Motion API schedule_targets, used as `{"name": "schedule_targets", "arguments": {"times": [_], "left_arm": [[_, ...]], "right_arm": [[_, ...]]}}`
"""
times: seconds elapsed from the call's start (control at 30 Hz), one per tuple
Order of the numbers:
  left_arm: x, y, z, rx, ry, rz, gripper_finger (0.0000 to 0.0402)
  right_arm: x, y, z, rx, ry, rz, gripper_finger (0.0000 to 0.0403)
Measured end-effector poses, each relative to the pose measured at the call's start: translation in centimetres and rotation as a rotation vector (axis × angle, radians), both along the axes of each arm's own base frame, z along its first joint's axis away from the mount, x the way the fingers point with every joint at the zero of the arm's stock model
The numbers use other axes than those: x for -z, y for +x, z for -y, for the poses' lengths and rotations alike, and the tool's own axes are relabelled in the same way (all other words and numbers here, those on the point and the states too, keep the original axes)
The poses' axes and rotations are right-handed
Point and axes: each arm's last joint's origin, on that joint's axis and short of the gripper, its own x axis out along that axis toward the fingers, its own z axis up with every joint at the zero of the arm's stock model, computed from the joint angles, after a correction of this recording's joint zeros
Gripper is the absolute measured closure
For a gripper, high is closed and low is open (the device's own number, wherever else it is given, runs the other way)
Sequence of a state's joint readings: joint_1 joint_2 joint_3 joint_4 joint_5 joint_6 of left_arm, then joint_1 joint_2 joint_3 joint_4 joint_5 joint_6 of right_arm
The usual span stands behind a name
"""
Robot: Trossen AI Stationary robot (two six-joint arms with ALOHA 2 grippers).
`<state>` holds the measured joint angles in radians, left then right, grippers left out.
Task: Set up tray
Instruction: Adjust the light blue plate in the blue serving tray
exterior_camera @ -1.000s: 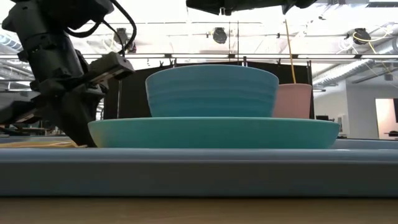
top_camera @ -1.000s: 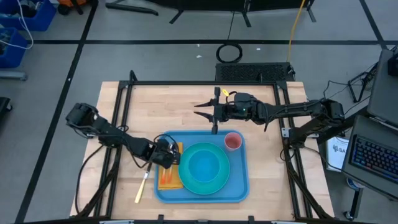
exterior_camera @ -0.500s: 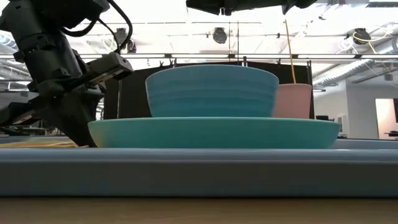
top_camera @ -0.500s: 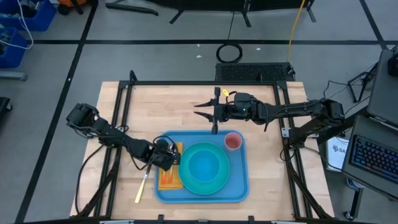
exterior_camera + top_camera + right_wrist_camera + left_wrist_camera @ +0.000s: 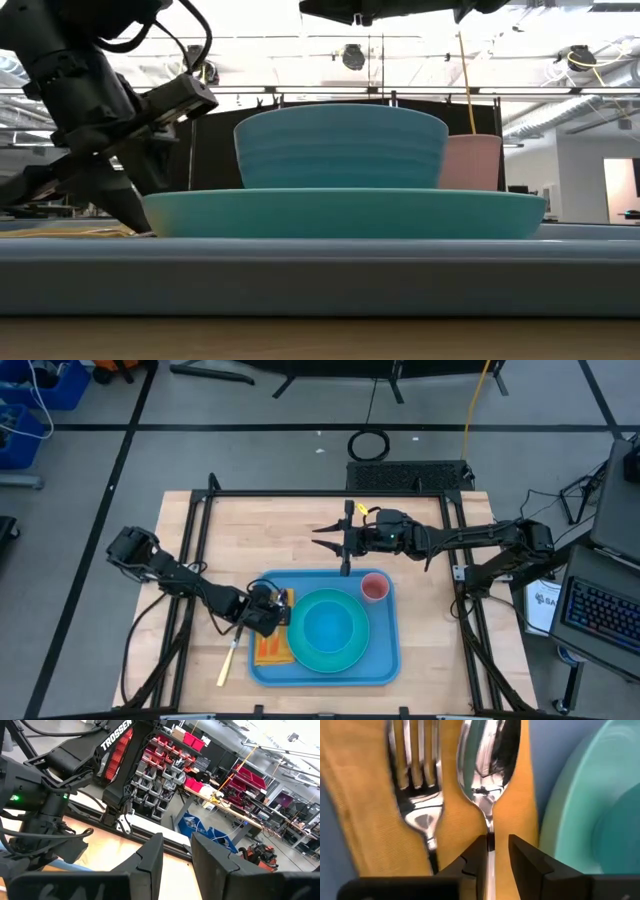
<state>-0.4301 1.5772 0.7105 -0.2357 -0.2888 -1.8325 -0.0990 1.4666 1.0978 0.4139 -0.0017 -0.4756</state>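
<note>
the blue tray (image 5: pixel 385 660) is set on the counter (image 5: pixel 290 525) w/ plate (image 5: pixel 328 630), cup (image 5: pixel 374 587) & napkin (image 5: pixel 271 648). left gripper (image 5: pixel 492 851): jaws slightly apart astride the spoon (image 5: pixel 487 770) handle, beside the fork (image 5: pixel 417 785). right gripper (image 5: pixel 330 540) is held above the tray's far edge, jaws apart.
</note>
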Motion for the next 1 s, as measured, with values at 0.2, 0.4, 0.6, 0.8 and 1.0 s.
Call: {"name": "schedule_targets", "arguments": {"times": [0.2, 0.4, 0.6, 0.8, 1.0], "left_arm": [[-0.19, -0.27, 0.54, 0.018, 0.05, 0.025, 0.0317], [-0.09, -0.72, 0.75, 0.031, 0.118, 0.012, 0.0316], [-0.07, -0.92, 0.47, 0.076, 0.244, 0.0, 0.0316], [-0.22, -0.77, 0.19, 0.095, 0.356, 0.022, 0.0316], [-0.3, -0.66, 0.08, 0.089, 0.381, 0.033, 0.0316]], "right_arm": [[0.03, 0.0, 0.0, 0.0, 0.0, -0.003, 0.0312], [0.06, 0.0, 0.0, 0.0, 0.004, -0.006, 0.0312], [0.06, 0.0, 0.01, 0.001, 0.004, -0.006, 0.0312], [0.05, 0.0, 0.0, 0.0, 0.003, -0.004, 0.0312], [-0.01, 0.0, 0.0, 0.0, 0.002, 0.001, 0.0312]]}}
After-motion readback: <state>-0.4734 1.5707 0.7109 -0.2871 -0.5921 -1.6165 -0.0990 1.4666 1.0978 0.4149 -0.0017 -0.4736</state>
